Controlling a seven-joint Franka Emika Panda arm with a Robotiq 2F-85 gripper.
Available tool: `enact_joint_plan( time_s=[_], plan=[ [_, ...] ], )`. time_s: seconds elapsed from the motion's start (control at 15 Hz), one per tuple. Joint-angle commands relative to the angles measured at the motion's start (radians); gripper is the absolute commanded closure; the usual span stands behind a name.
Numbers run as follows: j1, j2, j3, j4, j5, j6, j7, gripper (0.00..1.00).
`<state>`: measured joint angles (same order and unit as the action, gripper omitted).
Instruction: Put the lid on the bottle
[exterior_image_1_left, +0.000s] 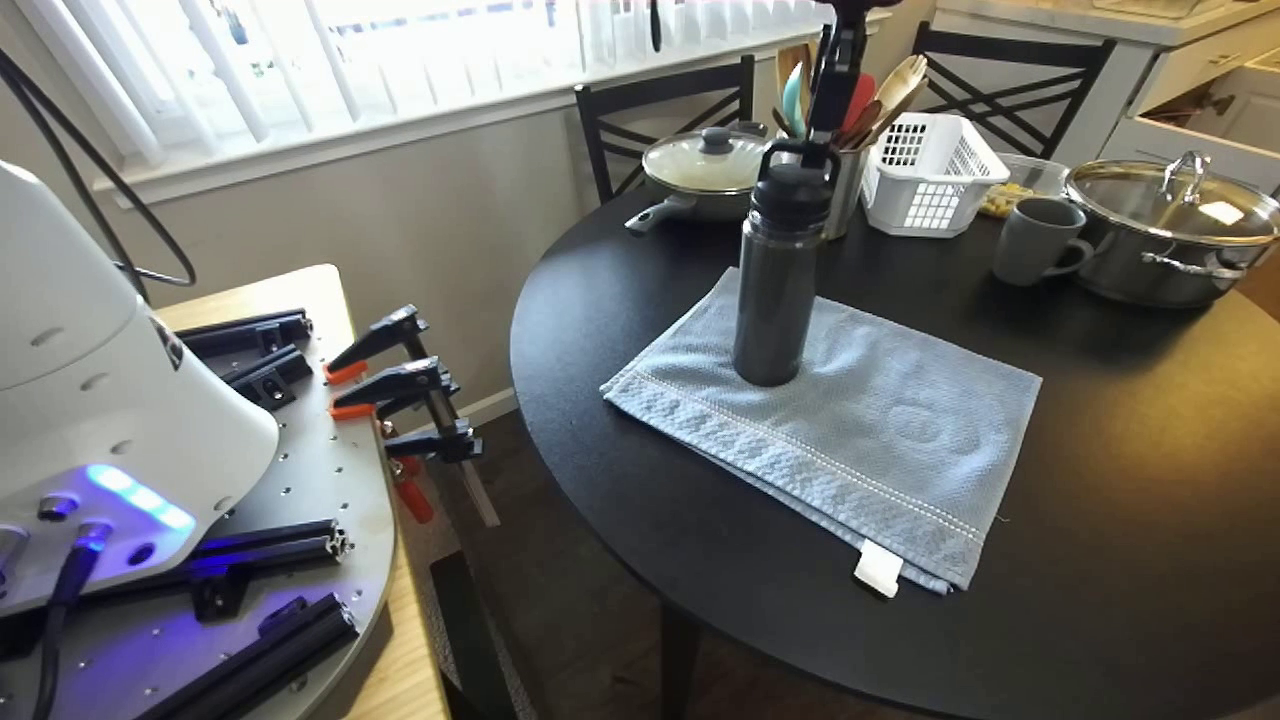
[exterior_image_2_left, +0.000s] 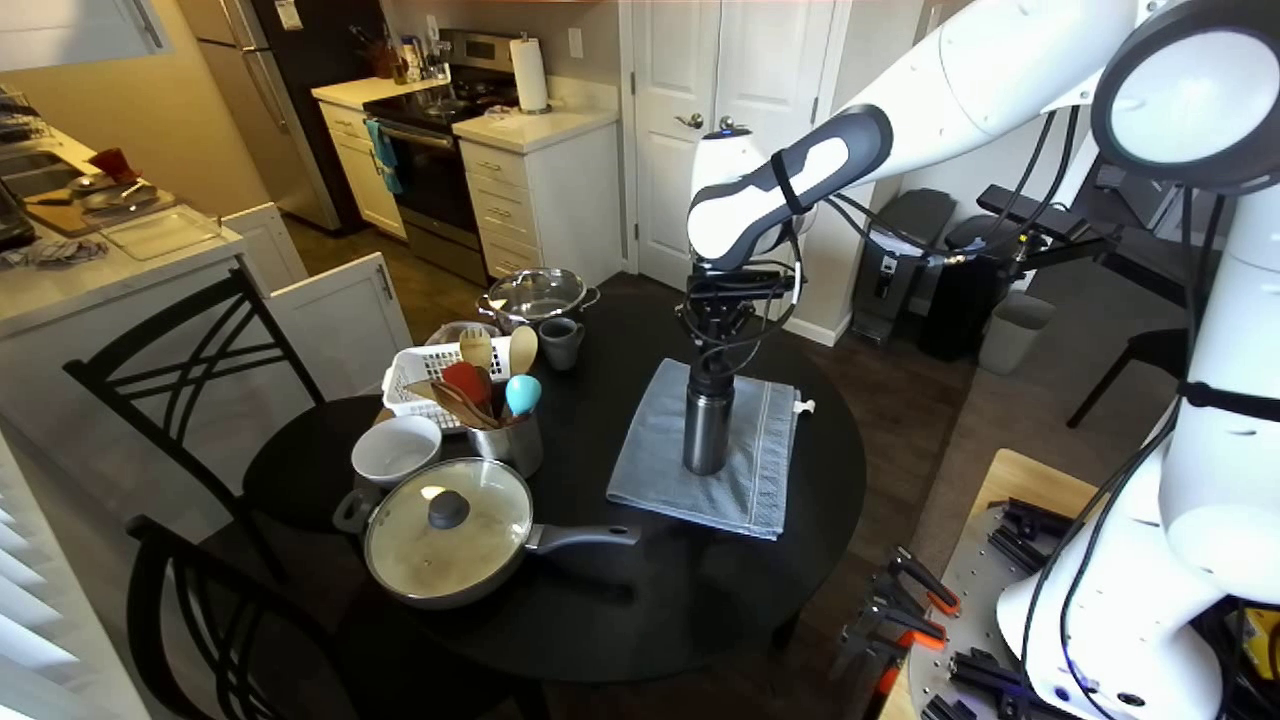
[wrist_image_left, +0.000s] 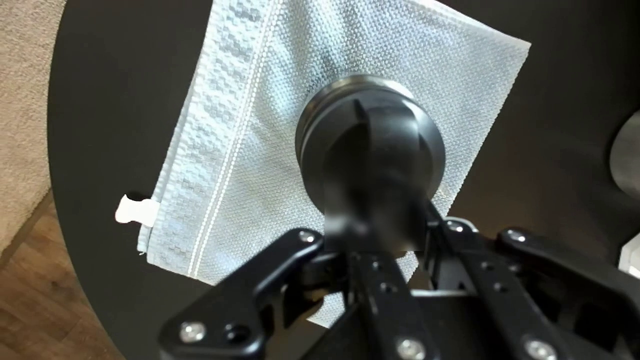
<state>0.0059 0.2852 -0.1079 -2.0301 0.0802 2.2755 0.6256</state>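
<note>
Dark table (exterior_image_1_left: 1110, 500), blue towel (exterior_image_1_left: 900, 410): the bottle (exterior_image_1_left: 775, 310) stands on the towel's left half in an exterior view, the lid (exterior_image_1_left: 792, 200) at its mouth (seated? I cannot tell), the gripper (exterior_image_1_left: 822, 138) apparently clamped on the lid. Seating seems in hand; next, probably, letting go of the lid.

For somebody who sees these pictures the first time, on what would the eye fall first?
Probably the tall dark bottle, standing on the folded bluish towel with the black lid at its mouth. Next, in an exterior view, the white robot arm stretched over the round table.
</note>
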Motion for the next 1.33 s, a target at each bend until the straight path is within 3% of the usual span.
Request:
enact_joint_plan(
  time_s=[0.0, 0.27, 0.33, 0.47, 0.87, 1.0, 1.27],
  plan=[
    [0.009, -0.006, -0.015, -0.03, -0.041, 0.02, 0.036, 0.94],
    [0.007, -0.011, -0.018, -0.032, -0.045, 0.023, 0.035, 0.94],
    [0.008, -0.011, -0.019, -0.031, -0.047, 0.02, 0.036, 0.52],
    [0.008, -0.013, -0.021, -0.034, -0.052, 0.02, 0.036, 0.45],
    [0.002, -0.033, -0.022, -0.033, -0.045, -0.002, 0.02, 0.07],
    [0.0, -0.041, -0.022, -0.032, -0.044, -0.007, 0.017, 0.0],
    [-0.002, -0.062, -0.025, -0.033, -0.048, -0.01, 0.019, 0.0]
  ],
)
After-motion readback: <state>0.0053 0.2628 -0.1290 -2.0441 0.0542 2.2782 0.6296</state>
